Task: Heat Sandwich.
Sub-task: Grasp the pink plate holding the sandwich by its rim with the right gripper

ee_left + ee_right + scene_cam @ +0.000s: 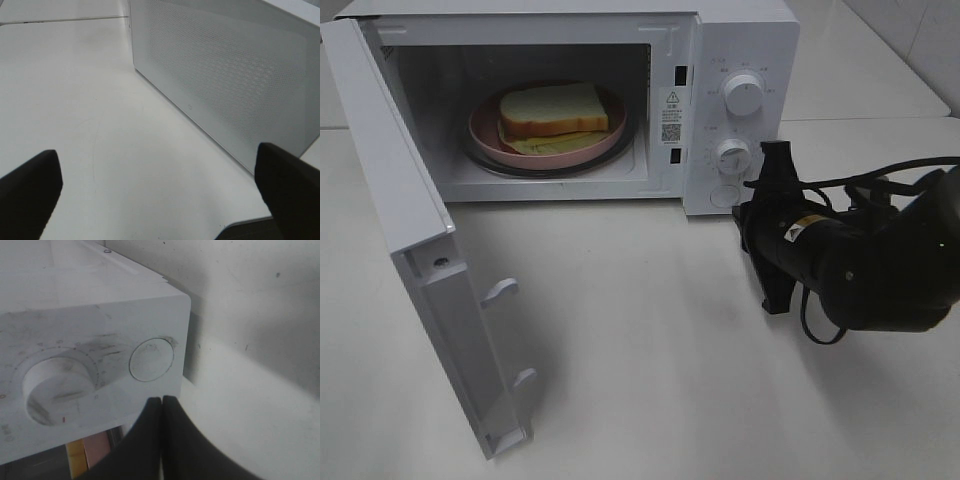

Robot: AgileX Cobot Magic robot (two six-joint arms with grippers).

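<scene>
- Exterior high view: the microwave (pixel 745 40) stands on the white table (pixel 650 380) with its door (pixel 415 235) swung wide toward the left front, leaving the chamber exposed.
- Inside the chamber, the pink plate (pixel 483 130) rests on a dark-rimmed turntable (pixel 555 170).
- The sandwich (pixel 555 108) lies on that plate, well inside the microwave. A white slice with a tan crust is on top, and yellow-green filling shows under its front edge.
- The right pincer (pixel 744 213) sits at the end of a black arm that comes in from the right. It points at the control panel, with its tip close in front of the round button (pixel 724 196) just below the lower knob (pixel 732 154).
- In the right wrist view its fingers (pixel 145 440) are pressed together with no gap and nothing pinched between them. The tips sit just under the round button at the panel's lower edge. Whether they touch the panel cannot be told.
- The left pincer (pixel 157 170) appears only in the left wrist view. Its two dark prongs (pixel 30 192) are spread wide apart with nothing between them.
- It hangs over bare table beside a white panel with a dotted mesh, apparently the door's outer face, and is clear of it.
</scene>
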